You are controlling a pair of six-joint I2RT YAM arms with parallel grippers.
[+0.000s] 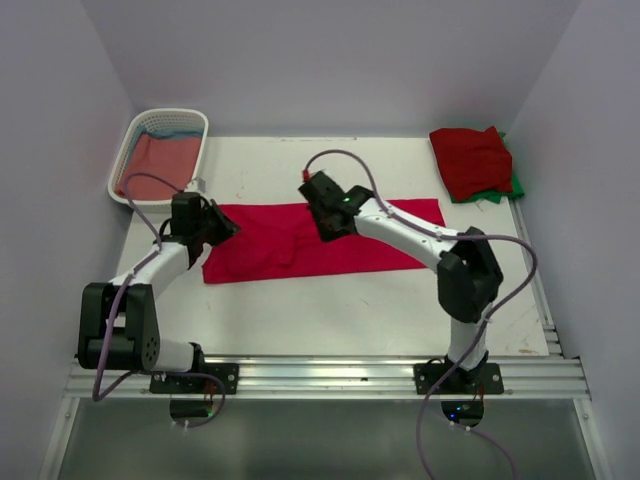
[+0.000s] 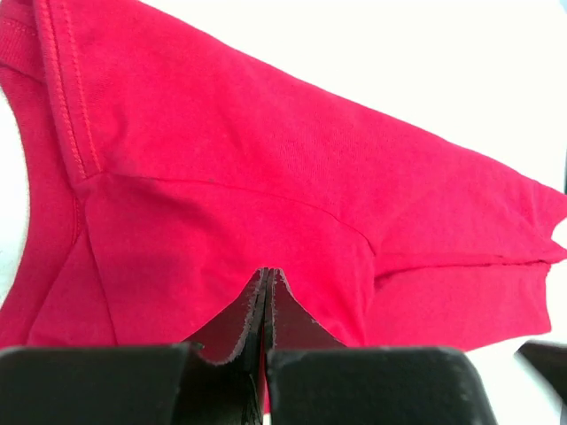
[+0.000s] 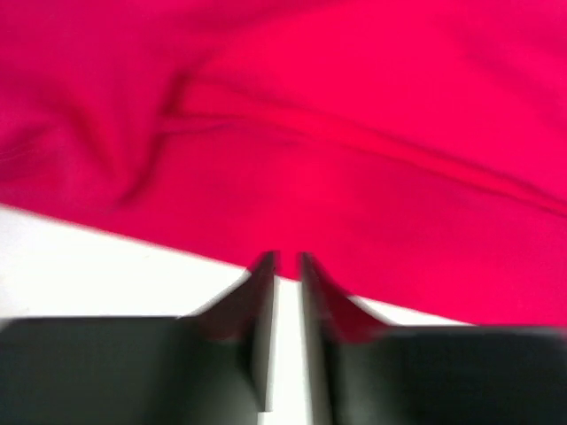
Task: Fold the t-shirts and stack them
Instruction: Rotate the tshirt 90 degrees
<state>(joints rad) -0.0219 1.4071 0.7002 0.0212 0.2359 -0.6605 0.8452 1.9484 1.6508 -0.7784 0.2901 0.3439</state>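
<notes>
Bright crimson cotton t-shirt (image 1: 270, 250) lies as a long band on the counter, running rightward from the white slatted plastic basket (image 1: 122, 165). Left pincer (image 1: 220, 228) is shut and empty above its basket-side end. Right pincer (image 1: 328, 228), slightly parted and empty, is at the band's edge, mid-length.

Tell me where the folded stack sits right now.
In the top view, the stack sits at the far right corner of the table, a dark red tee over a green tee, across from the basket.

A bright crimson cloth t-shirt (image 1: 260, 245) lay flat in the middle, folded into a long band. Far right, a darker red folded tee (image 1: 470, 160) sat on a green one (image 1: 516, 187).
</notes>
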